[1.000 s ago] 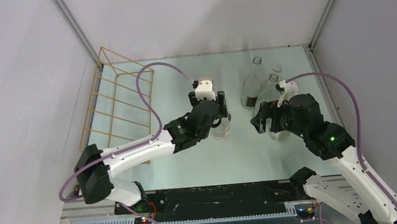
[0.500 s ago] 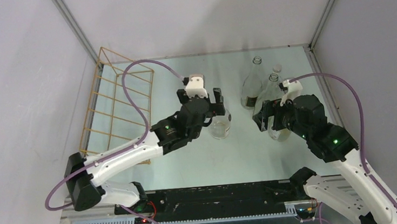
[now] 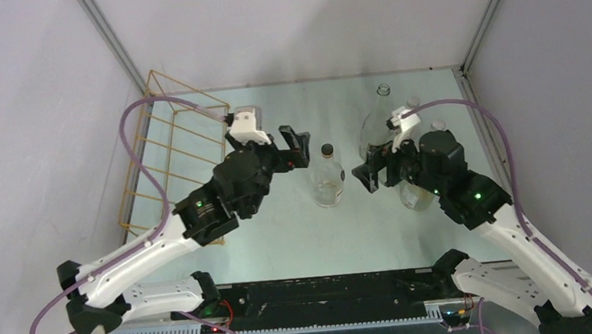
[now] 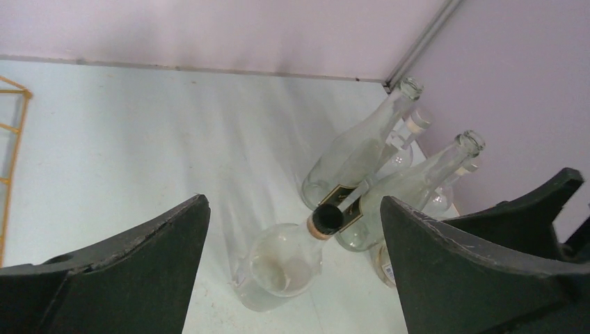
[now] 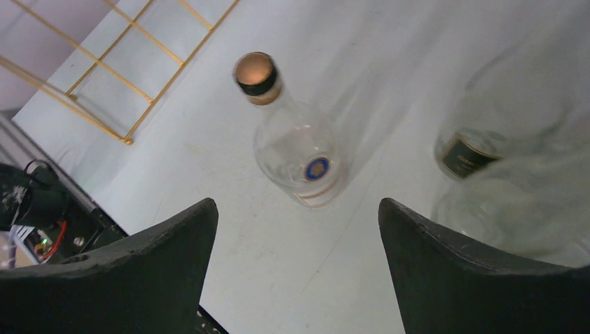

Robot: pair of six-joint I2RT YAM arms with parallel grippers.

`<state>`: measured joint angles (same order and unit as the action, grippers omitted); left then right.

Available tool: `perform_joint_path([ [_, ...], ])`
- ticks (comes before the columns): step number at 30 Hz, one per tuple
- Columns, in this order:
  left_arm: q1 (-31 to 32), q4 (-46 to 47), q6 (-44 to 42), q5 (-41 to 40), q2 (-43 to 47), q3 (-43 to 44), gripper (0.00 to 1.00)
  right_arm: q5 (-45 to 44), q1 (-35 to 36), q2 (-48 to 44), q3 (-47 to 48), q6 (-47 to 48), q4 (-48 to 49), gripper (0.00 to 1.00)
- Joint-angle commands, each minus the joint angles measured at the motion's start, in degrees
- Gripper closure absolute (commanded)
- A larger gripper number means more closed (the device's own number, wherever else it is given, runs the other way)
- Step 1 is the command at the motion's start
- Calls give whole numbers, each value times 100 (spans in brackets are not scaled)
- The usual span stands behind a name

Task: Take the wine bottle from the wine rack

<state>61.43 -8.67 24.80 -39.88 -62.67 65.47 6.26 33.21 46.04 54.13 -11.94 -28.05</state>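
**Wine bottle upright mid-counter, both end effectors released beside it**

Top view: the wine rack (image 3: 174,149) lies along the left edge of the counter (image 3: 283,241). The wine bottle (image 3: 327,178) stands apart from it near the middle, between the left end effector (image 3: 291,145) and the right end effector (image 3: 370,170), both spread and grasping nothing. Clear bottles (image 3: 375,132) cluster toward the far right corner. Left wrist: the wide jaws frame the black-capped wine bottle (image 4: 282,268), with the cluster behind it. Right wrist: the open jaws frame the same bottle (image 5: 299,153), with the rack (image 5: 132,56) at upper left. The blurred glass at the right is probably one of the cluster.
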Motion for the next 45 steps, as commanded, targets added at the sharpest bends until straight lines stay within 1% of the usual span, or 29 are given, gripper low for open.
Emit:
perform_joint_path([
  [1,-148,-727,56,-495,457,-5,0,-193,492,402,177,196,879,12],
  [2,-248,-960,120,-519,585,-87,0,-314,645,492,188,190,999,12],
  [5,-508,-1284,575,-468,900,-365,0,-540,880,905,241,92,1149,12],
  [8,-837,-1485,960,-356,1367,-781,0,-618,910,1179,326,-42,1303,12],
  [10,-932,-1528,1148,-361,1638,-1001,0,-757,913,1353,357,-89,1420,12],
  [16,-981,-1770,1387,-523,2180,-1296,0,-746,927,1854,370,-174,1767,13],
  [20,-989,-1855,1514,-564,2336,-1422,0,-979,951,2098,370,-152,2022,16],
  [24,-991,-1841,1595,-502,2352,-1474,1,-1144,953,2301,368,-32,2318,22],
  [28,-992,-1822,1598,-450,2295,-1478,1,-1264,963,2441,370,90,2543,31],
  [32,-987,-1803,1598,-446,2305,-1495,1,-1361,965,2542,370,187,2660,38],
  [41,-987,-1841,1687,-521,2431,-1619,1,-1316,983,2818,453,267,2733,49],
  [43,-992,-1855,1705,-535,2447,-1630,1,-1315,994,2840,517,330,2660,54],
  [44,-992,-1855,1715,-541,2452,-1636,1,-1319,998,2840,545,367,2615,59],
  [45,-992,-1852,1731,-546,2457,-1652,1,-1320,1000,2836,559,438,2596,61],
])
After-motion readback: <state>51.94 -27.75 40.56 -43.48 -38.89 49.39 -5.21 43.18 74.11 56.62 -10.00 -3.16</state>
